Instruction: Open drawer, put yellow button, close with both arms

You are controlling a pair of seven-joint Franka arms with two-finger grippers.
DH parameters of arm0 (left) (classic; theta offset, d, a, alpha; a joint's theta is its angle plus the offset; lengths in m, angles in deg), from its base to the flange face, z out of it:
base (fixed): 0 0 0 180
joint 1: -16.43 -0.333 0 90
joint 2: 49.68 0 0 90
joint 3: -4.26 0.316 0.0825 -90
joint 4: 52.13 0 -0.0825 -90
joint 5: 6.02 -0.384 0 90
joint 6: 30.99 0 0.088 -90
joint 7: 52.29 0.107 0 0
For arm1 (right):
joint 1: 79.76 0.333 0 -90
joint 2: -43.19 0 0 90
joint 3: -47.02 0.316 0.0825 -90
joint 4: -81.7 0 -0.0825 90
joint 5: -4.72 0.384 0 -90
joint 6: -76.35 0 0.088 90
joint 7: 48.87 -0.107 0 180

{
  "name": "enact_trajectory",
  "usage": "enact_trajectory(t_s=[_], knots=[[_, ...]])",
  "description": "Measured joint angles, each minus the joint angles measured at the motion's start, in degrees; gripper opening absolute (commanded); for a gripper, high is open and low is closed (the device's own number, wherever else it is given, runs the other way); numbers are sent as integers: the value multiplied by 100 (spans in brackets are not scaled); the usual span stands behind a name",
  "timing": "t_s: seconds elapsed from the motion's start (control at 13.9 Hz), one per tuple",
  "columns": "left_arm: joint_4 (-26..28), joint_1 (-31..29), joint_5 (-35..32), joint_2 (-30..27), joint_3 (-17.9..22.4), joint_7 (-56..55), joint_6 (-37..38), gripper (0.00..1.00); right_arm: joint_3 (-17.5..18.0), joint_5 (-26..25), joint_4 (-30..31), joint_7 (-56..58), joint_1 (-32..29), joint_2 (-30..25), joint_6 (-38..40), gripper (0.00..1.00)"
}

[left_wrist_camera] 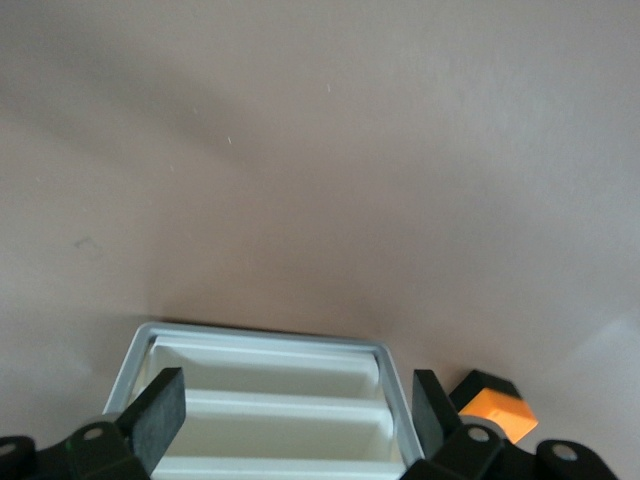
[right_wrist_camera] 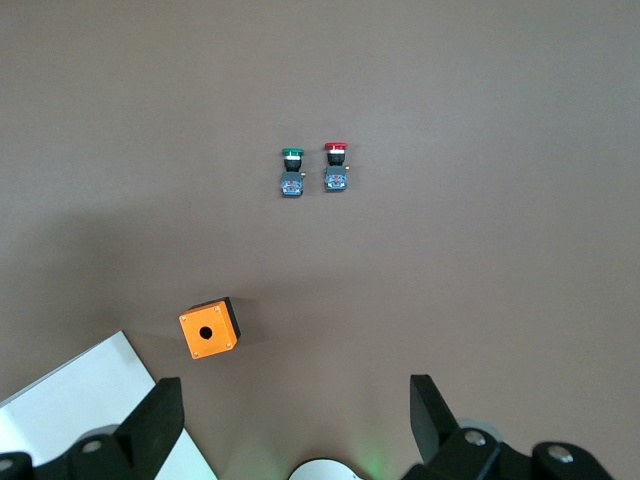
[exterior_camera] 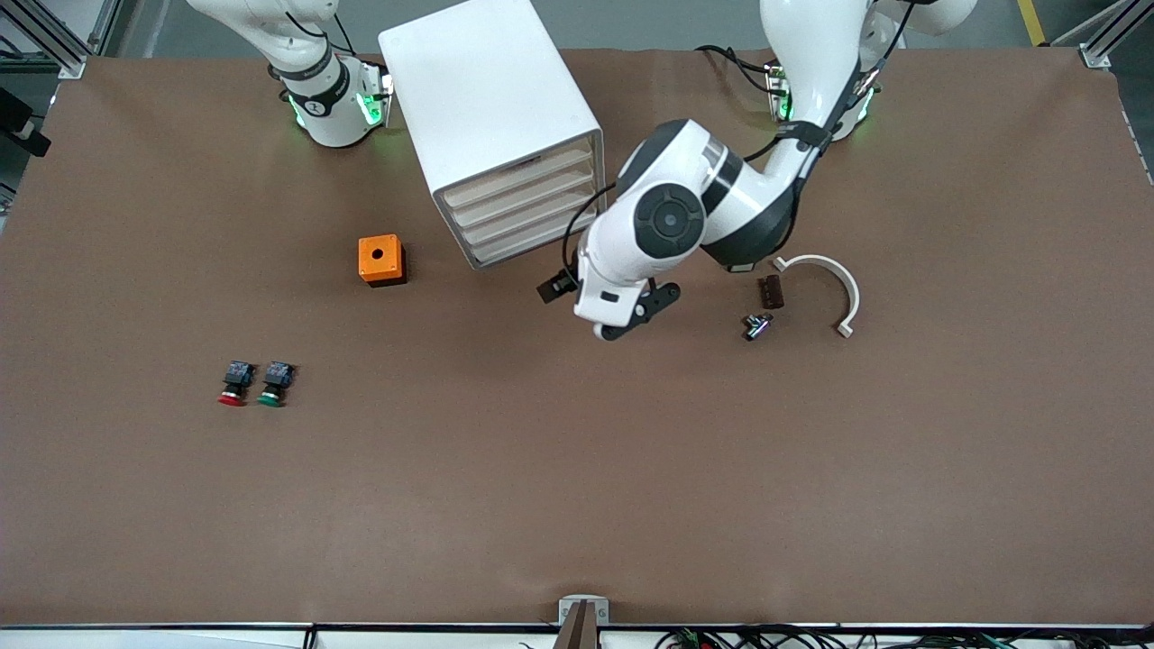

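The white cabinet stands toward the arms' side of the table with all four drawers shut. The uppermost drawer is flush with its front. My left gripper hangs well above the table just in front of the drawers, open and empty. In the left wrist view the cabinet's front lies between the spread fingers of the left gripper. My right gripper is open and empty, held high near its base, and is out of the front view. I see no yellow button in any view.
An orange box with a hole sits beside the cabinet toward the right arm's end. Red-capped and green-capped buttons lie nearer the camera. A small dark part, a brown piece and a white curved strip lie toward the left arm's end.
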Motion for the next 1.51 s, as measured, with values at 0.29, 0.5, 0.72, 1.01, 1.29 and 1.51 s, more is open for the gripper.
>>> enact_trajectory(t_s=[0.29, 0.5, 0.72, 1.01, 1.29, 1.51], knots=[[0, -331, -297, -27, 2, 0, 0, 100, 11, 0, 1, 0, 0, 0, 0, 100], [-1, -600, -585, -59, 2, 0, 0, 100, 13, 0, 1, 0, 0, 0, 0, 100], [-2, -814, -699, -67, 2, 0, 0, 100, 13, 0, 1, 0, 0, 0, 1, 100], [-32, -998, -710, -98, 3, 44, -5, 100, 9, -4, 1, 0, 0, 0, 0, 100], [-69, -1387, -723, -471, 4, 1319, 579, 100, 7, -8, 0, 0, 0, -1, -6, 100], [-84, -1834, -769, -1083, 13, 2566, 1621, 100, 6, -9, -1, 0, 0, -2, -17, 100]])
